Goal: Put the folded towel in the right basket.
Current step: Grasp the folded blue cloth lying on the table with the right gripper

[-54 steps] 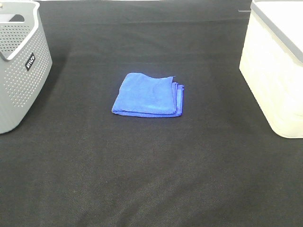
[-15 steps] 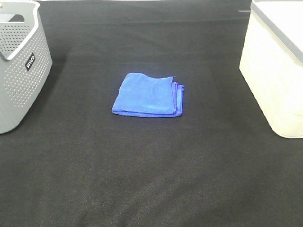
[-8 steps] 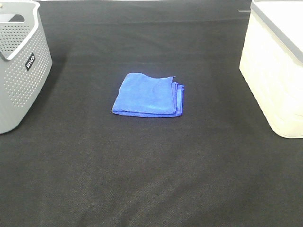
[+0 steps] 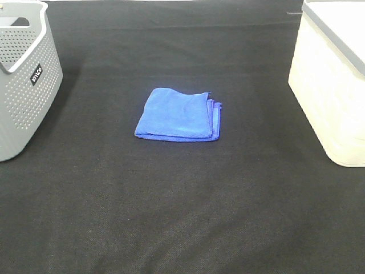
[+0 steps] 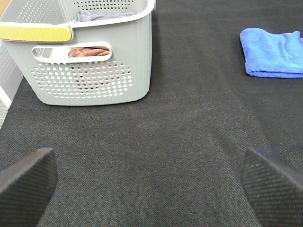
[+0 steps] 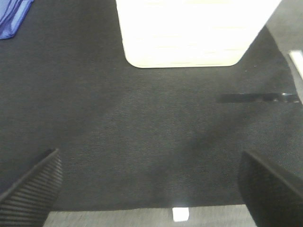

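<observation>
A folded blue towel (image 4: 178,114) lies flat in the middle of the black table. It also shows in the left wrist view (image 5: 272,51) and at a corner of the right wrist view (image 6: 12,16). The right basket (image 4: 331,80) is cream-white and stands at the right edge; it also shows in the right wrist view (image 6: 189,30). My left gripper (image 5: 147,189) is open and empty, well short of the towel. My right gripper (image 6: 151,189) is open and empty in front of the white basket. Neither arm shows in the exterior view.
A grey perforated basket (image 4: 23,80) stands at the left edge; the left wrist view (image 5: 90,52) shows cloths inside it. The table's front edge (image 6: 142,215) shows in the right wrist view, with a small white mark (image 6: 180,213) on it.
</observation>
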Controlling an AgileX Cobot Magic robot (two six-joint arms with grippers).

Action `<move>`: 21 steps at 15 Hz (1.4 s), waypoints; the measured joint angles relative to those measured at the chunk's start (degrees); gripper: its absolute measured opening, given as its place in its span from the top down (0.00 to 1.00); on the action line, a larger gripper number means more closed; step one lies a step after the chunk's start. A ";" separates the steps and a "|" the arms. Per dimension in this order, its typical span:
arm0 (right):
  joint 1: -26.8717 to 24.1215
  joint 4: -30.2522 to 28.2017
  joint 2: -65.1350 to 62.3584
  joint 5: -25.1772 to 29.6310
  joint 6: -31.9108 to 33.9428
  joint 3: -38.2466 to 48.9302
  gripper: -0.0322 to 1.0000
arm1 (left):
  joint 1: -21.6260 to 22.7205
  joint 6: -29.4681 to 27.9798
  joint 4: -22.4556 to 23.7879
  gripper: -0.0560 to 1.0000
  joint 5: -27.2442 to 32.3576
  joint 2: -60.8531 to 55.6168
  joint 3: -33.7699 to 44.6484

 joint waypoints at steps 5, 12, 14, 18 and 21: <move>0.00 7.16 36.73 5.96 -0.40 -32.03 0.04 | 0.00 0.00 0.00 0.01 0.00 0.00 0.00; 1.49 21.54 64.97 6.25 -2.46 -54.49 0.04 | 0.00 0.00 0.00 0.01 0.00 0.00 0.00; 8.65 22.75 76.95 3.55 -1.60 -58.61 0.04 | 0.00 0.00 0.00 0.01 0.00 0.00 0.00; 15.01 27.67 97.40 0.46 -1.32 -69.10 0.04 | 0.00 0.00 0.06 0.01 0.00 0.00 0.00; 15.24 29.11 106.74 -0.52 -1.32 -74.48 0.04 | 0.00 0.00 0.06 0.01 0.00 0.00 0.00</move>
